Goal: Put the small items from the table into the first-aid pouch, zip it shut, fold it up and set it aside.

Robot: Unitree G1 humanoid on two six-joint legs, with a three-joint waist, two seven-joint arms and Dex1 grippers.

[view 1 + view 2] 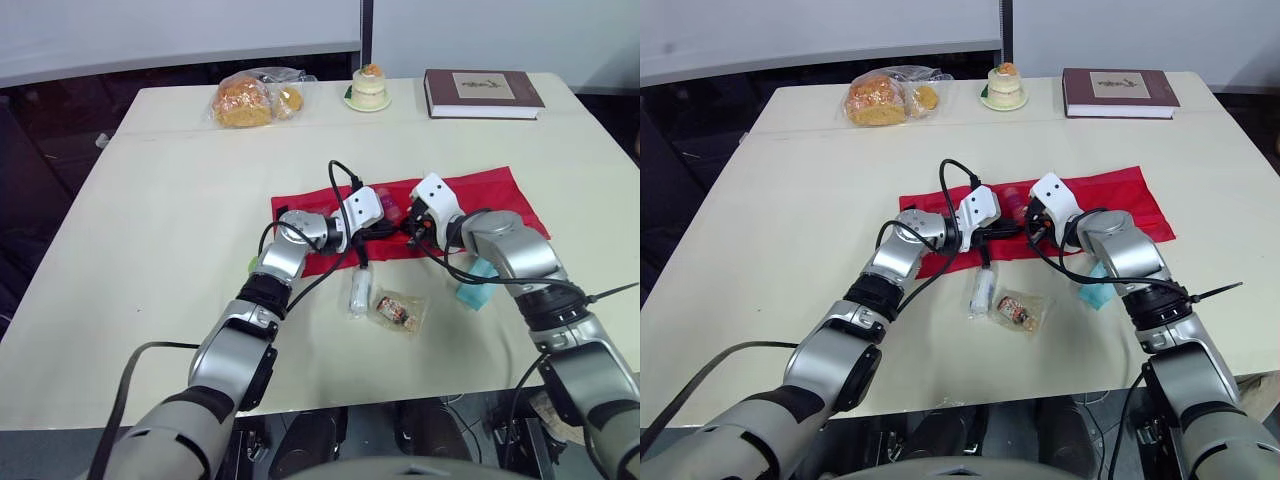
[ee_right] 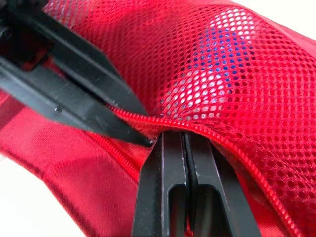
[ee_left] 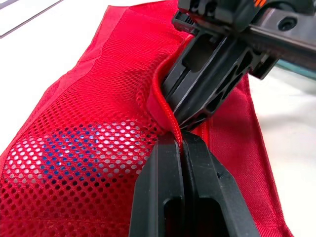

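Two robot grippers pinch a red pouch (image 1: 480,195) lying mid-table
Head view: left gripper (image 1: 384,228) and right gripper (image 1: 408,232) meet at the pouch's middle; a white tube (image 1: 359,291) and a packet (image 1: 398,310) lie on the table (image 1: 180,230) just in front. Left wrist view: fingers pressed together on the zip (image 3: 170,118). Right wrist view: fingers likewise clamped on the zip

The red first-aid pouch (image 1: 495,195) is laid unfolded and flat at the middle of the surface (image 1: 180,200). Its mesh pocket (image 3: 98,138), through which something white and blue is seen, is lifted at the zip edge, which is pinched by the left hand (image 3: 180,142) and the right hand (image 2: 186,137), tip to tip. Just in front of the pouch 3 small items are left lying: a white tube (image 1: 358,292), a clear packet (image 1: 398,310) and a teal packet (image 1: 475,295).
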